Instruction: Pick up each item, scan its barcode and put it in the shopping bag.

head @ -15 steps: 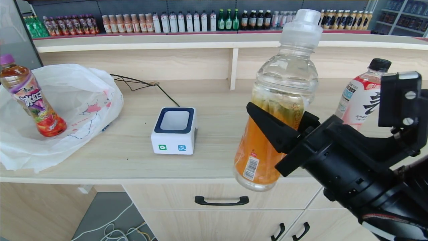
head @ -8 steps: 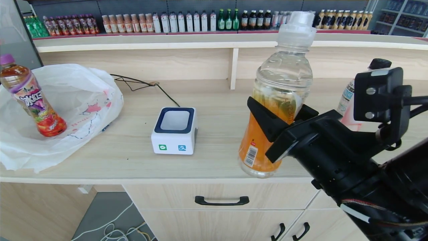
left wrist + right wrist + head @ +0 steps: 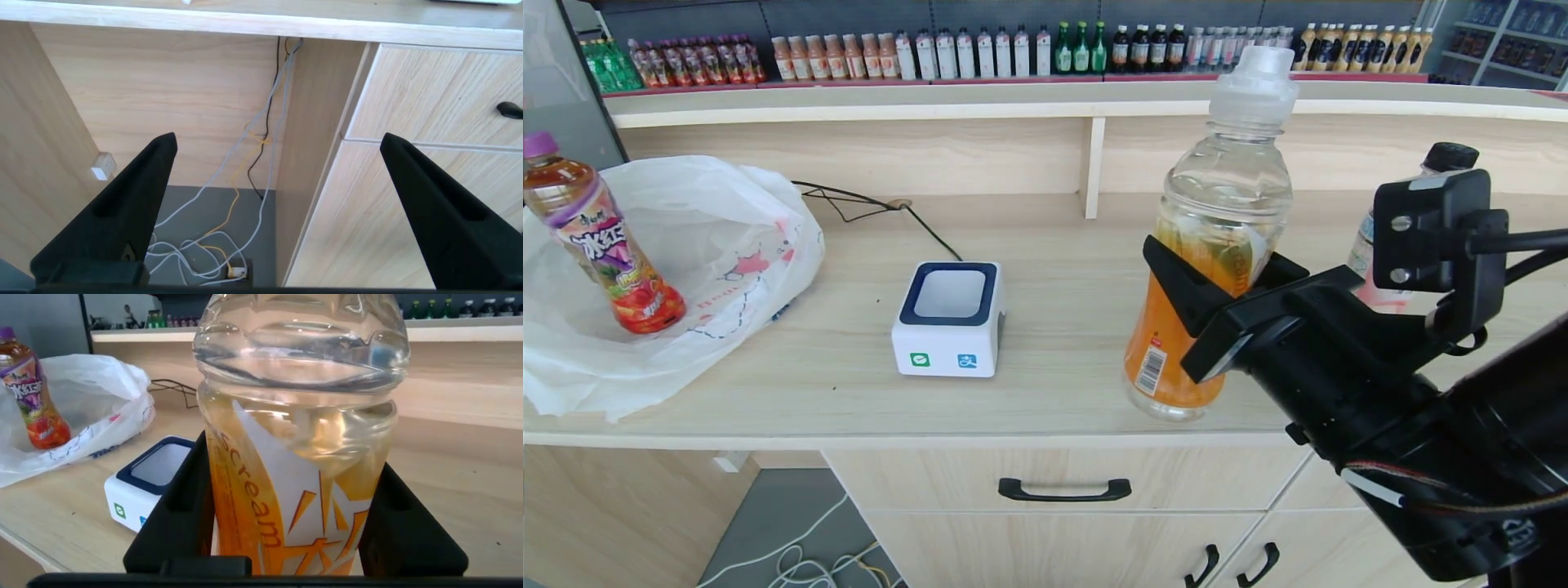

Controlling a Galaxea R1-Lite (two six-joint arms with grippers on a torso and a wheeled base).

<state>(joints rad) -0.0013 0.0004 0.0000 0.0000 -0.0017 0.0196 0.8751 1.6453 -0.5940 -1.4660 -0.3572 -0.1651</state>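
An orange drink bottle with a clear cap stands nearly upright over the counter's front edge, its barcode facing forward. My right gripper is shut around its middle; the bottle sits between the black fingers of that gripper. The white scanner with a dark-framed window lies to the bottle's left. The white shopping bag lies at the counter's left end, a red-labelled tea bottle leaning in it. My left gripper hangs open below the counter.
A white bottle with a black cap stands behind my right arm. A black cable runs from the scanner to the back wall. Drawers with black handles sit under the counter. Cables lie on the floor beneath.
My right gripper has carried the orange bottle a little to the right and away from the camera, lower over the counter, and the bottle now stands straighter.
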